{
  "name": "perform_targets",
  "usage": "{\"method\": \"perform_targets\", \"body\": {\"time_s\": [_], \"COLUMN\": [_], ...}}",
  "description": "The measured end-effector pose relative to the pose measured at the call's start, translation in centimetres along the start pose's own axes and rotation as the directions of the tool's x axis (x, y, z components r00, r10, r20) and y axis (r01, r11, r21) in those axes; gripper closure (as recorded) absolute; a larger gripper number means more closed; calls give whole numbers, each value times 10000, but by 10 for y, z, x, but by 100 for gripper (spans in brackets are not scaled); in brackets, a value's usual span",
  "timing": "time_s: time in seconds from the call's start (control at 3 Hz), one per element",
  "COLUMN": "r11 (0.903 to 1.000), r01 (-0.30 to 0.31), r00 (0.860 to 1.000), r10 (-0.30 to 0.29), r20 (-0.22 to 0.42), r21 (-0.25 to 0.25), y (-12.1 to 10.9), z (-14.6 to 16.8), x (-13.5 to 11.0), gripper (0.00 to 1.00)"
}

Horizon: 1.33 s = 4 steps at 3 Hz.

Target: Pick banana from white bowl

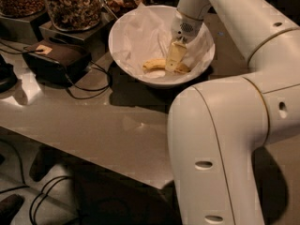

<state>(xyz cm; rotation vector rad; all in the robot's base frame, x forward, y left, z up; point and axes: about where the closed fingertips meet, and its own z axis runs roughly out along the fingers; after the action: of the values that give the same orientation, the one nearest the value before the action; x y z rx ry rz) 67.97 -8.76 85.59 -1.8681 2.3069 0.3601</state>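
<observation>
The gripper [173,63] is reaching down into the white bowl [159,81] at the top middle of the frame, right over the banana [153,64]. I cannot tell if it is gripping.

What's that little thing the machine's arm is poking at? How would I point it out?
On the brown counter, beside the glass jars of nuts, sits a large white bowl lined with crumpled paper. Inside it, right under the gripper reaching down into the bowl, lies the banana: small, curved, yellow against the white paper.
</observation>
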Motion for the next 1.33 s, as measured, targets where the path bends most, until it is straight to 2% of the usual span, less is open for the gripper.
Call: {"method": "perform_targets", "body": {"time_s": [0.33, 0.67, 1.0, 1.33], "r11": [9999, 9999, 9999, 9999], "r01": [-55, -76, -76, -76], "r00": [10000, 9997, 9997, 9997], "r10": [54, 73, 73, 73], "r20": [-65, -238, -238, -236], "r21": [-135, -129, -129, -126], "y": [-3, -5, -5, -5], "z": [8, 14, 14, 14], "x": [5, 9, 9, 9], "gripper": [52, 71, 94, 100]}}
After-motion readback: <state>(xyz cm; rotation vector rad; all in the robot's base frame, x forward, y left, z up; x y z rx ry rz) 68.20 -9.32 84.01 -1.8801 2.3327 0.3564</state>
